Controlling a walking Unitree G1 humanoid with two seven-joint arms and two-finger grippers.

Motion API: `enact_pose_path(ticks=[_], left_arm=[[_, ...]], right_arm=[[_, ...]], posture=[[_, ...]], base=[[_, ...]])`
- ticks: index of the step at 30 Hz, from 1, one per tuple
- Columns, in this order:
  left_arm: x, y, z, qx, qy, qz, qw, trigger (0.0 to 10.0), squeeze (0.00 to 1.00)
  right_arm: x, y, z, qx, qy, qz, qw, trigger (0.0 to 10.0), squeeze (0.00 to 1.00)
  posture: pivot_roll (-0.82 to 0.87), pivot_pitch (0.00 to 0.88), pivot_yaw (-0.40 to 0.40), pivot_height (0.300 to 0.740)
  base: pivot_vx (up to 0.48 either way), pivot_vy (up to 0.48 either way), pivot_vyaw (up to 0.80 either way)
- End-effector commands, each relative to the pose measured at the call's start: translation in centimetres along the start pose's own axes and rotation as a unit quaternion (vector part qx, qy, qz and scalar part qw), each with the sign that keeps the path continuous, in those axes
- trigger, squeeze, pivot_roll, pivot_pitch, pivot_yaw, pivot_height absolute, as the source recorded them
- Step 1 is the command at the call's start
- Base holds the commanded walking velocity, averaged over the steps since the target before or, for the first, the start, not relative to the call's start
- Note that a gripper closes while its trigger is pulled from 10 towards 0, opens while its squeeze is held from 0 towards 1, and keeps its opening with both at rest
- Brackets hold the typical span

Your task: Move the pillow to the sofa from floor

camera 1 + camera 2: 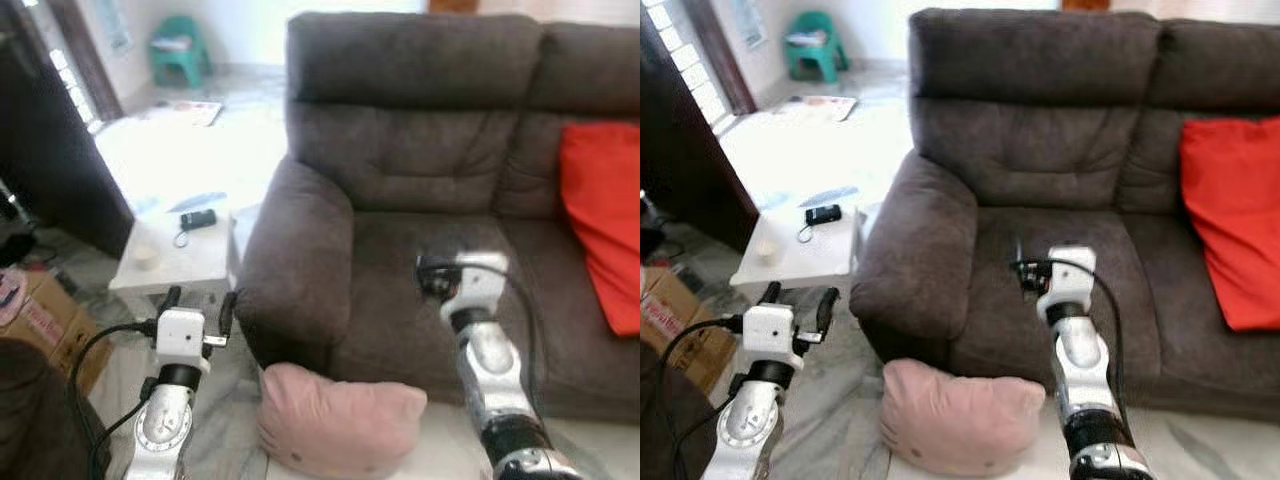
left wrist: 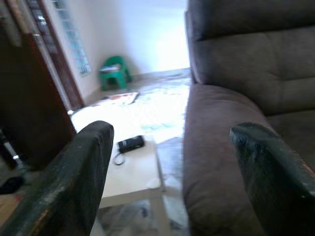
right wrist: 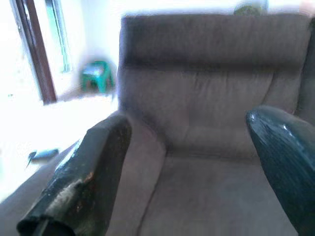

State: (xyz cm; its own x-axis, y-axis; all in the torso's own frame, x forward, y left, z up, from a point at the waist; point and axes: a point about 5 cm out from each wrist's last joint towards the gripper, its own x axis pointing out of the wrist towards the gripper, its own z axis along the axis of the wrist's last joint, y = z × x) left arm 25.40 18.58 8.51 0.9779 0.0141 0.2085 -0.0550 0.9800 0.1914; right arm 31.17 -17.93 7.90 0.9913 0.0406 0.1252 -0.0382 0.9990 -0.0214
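Pillow [image 1: 340, 420] on floor between claws

Red cushion [image 1: 603, 220], white side table [image 1: 180, 262] with black cylindrical object, green stool [image 1: 180, 50], cardboard box [image 1: 45, 325].

No text can be read — the cardboard box [image 1: 45, 325] at the robot's left carries red printing, and the paper on the floor [image 1: 190, 112] has colour, both too blurred.
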Motion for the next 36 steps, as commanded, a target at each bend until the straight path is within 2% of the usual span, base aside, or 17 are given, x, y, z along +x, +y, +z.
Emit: enact_pose_path(ticks=[1, 5, 7, 11, 15, 20, 31, 36], left_arm=[[0.1, -0.4, 1.1, 0.013, -0.014, -0.009, 1.000, 10.0, 0.00], [-0.2, 0.0, 1.7, 0.013, -0.016, 0.004, 1.000, 10.0, 0.00], [-0.8, 0.4, 2.8, 0.015, -0.024, 0.008, 1.000, 10.0, 0.00], [-1.4, 0.5, 2.9, 0.011, -0.013, 0.003, 1.000, 10.0, 0.00], [-0.7, 0.0, 2.5, 0.007, -0.006, -0.010, 1.000, 10.0, 0.00], [0.5, -0.7, 3.5, -0.005, -0.009, -0.022, 1.000, 10.0, 0.00], [0.2, -0.7, 3.5, -0.004, 0.002, -0.026, 1.000, 10.0, 0.00], [0.3, -0.9, 3.6, -0.006, 0.004, -0.026, 1.000, 10.0, 0.00]], right_arm=[[-0.7, 0.0, -0.3, 0.013, 0.006, 0.004, 1.000, 10.0, 0.00], [-1.3, 0.0, 0.2, 0.013, 0.001, 0.005, 1.000, 10.0, 0.00], [-2.5, -0.5, 1.1, 0.003, -0.012, 0.008, 1.000, 10.0, 0.00], [-3.7, -1.5, 1.5, -0.002, -0.010, 0.001, 1.000, 10.0, 0.00], [-3.3, -1.2, 1.3, 0.000, -0.006, 0.005, 1.000, 10.0, 0.00], [-2.0, 0.0, 2.5, 0.016, -0.009, 0.012, 1.000, 10.0, 0.00], [-1.6, 0.5, 2.7, 0.011, 0.011, 0.022, 1.000, 10.0, 0.00], [-1.4, 0.9, 2.9, 0.015, 0.014, 0.023, 1.000, 10.0, 0.00]], posture=[[0.08, 0.000, 0.000, 0.740], [0.09, 0.000, -0.002, 0.740], [0.08, 0.000, 0.001, 0.740], [0.08, 0.000, 0.005, 0.740], [0.07, 0.000, 0.003, 0.740], [0.08, 0.000, -0.004, 0.740], [0.07, 0.000, -0.005, 0.740], [0.07, 0.003, -0.006, 0.713]], base=[[0.000, 0.000, 0.00], [0.000, 0.000, 0.00], [0.000, 0.000, 0.00], [0.000, 0.000, 0.00], [0.000, 0.000, 0.00], [0.000, 0.000, 0.00], [0.000, 0.000, 0.00], [0.000, 0.000, 0.00]])
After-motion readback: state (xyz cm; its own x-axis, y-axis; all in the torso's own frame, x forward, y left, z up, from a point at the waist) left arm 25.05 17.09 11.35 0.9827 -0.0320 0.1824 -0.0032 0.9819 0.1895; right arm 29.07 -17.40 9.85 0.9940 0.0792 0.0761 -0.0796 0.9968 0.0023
